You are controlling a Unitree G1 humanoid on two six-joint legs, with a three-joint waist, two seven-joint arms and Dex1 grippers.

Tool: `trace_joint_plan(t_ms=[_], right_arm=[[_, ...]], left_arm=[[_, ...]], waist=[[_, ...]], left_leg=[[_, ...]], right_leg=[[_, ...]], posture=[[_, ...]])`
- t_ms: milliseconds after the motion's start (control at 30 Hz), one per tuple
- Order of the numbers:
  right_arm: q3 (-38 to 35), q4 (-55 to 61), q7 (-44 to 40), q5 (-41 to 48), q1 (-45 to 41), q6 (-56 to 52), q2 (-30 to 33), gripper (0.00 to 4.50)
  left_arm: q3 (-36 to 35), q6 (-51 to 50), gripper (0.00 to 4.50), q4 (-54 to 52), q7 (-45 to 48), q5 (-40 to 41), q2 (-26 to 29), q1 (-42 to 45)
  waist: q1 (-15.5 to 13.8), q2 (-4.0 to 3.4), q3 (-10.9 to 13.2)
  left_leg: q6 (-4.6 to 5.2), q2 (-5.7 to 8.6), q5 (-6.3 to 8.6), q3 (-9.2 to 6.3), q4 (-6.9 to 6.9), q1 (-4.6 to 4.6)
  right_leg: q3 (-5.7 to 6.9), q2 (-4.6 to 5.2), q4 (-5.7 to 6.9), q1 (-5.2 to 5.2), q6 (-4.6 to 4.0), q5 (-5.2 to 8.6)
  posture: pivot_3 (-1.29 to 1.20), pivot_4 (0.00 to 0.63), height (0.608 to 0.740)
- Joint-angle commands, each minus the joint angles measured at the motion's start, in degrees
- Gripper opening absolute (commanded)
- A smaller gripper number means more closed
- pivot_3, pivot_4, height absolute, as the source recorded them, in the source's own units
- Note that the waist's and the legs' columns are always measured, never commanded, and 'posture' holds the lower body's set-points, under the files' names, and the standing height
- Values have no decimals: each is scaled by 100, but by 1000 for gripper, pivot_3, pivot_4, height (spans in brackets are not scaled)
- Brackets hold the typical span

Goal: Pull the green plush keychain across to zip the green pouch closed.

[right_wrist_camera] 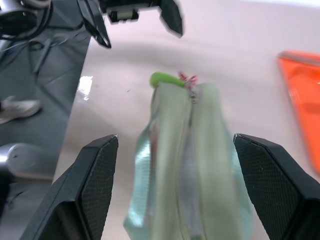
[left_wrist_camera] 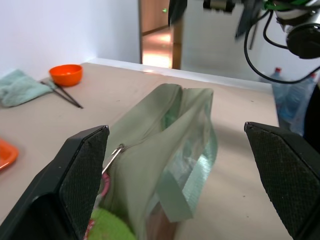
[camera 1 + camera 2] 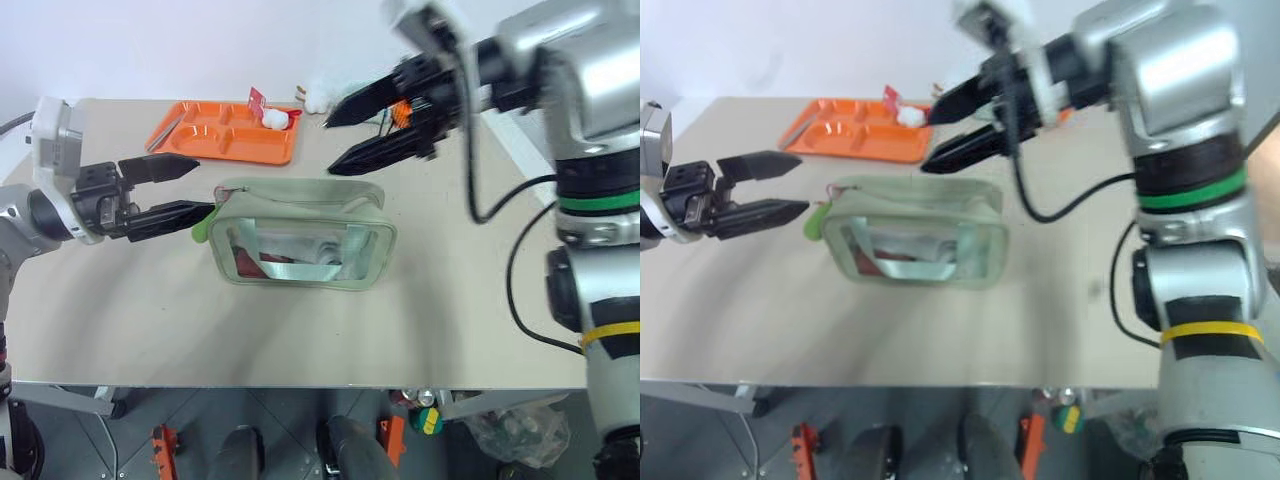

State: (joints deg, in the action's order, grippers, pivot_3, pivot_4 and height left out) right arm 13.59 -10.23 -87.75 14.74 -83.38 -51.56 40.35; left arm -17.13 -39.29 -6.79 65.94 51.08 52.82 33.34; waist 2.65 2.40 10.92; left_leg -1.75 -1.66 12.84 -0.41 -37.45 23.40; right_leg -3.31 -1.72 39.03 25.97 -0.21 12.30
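Left eye view: the green pouch (image 3: 300,233) stands upright in the middle of the beige table (image 3: 120,320), its clear window facing me. The green plush keychain (image 3: 203,228) hangs at the pouch's left end, just beside my left gripper (image 3: 185,188), whose fingers are spread and hold nothing. My right gripper (image 3: 345,135) hovers above the pouch's far edge, fingers apart, empty. Behind the pouch an orange tray (image 3: 220,133) lies with a white plush toy (image 3: 276,118) on it. In the left wrist view an orange bowl (image 2: 65,74) and a pale teal cloth (image 2: 19,87) sit near the white wall (image 2: 60,30), with a doorway (image 2: 157,35) beyond the table.
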Motion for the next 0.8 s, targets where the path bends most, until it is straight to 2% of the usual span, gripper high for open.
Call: trace_joint_plan(t_ms=[33, 200, 300, 433, 567, 800], right_arm=[[-469, 568, 375, 12, 834, 401, 516, 3808], [-1002, 1139, 1215, 42, 1965, 485, 856, 3808], [-1194, 1478, 1836, 28, 2551, 325, 802, 3808], [-1333, 2003, 2143, 445, 2973, -235, 683, 3808], [-1324, 2502, 1808, 863, 3332, -373, 1093, 3808], [-1264, 2290, 1776, 1026, 3352, -163, 1489, 3808]], left_arm=[[210, 23, 4500, -117, 262, -44, 96, 367], [570, 33, 4500, 31, 579, -178, 86, 838], [786, 102, 4500, 337, 776, -348, 16, 1126], [947, 138, 4500, 555, 945, -488, -120, 1328], [1015, 119, 4500, 611, 1021, -573, -228, 1404], [905, -8, 4500, 531, 998, -496, -285, 1331]], waist=[[4, 8, -5], [22, -4, 3], [57, -4, 2], [67, -4, 3], [46, -5, 3], [33, -5, 3]], left_leg=[[0, 1, 0, 0, 0, -4], [0, 4, -1, 12, -6, -5], [0, -4, 0, 18, 1, -10], [2, -13, 0, 12, 4, -11], [2, -13, 0, 12, 2, -8], [5, -10, 2, 20, -4, -9]], right_leg=[[0, 0, -2, -6, 1, 0], [-17, -2, 1, -3, 12, -8], [-28, -17, 4, 1, 10, -8], [-27, -31, 6, 6, 0, -9], [-26, -31, 5, 5, -1, -9], [-33, -26, 2, 2, 6, -10]], posture=[[0, 150, 740], [0, 150, 740], [0, 150, 740], [0, 150, 740], [0, 150, 740], [0, 150, 740]])
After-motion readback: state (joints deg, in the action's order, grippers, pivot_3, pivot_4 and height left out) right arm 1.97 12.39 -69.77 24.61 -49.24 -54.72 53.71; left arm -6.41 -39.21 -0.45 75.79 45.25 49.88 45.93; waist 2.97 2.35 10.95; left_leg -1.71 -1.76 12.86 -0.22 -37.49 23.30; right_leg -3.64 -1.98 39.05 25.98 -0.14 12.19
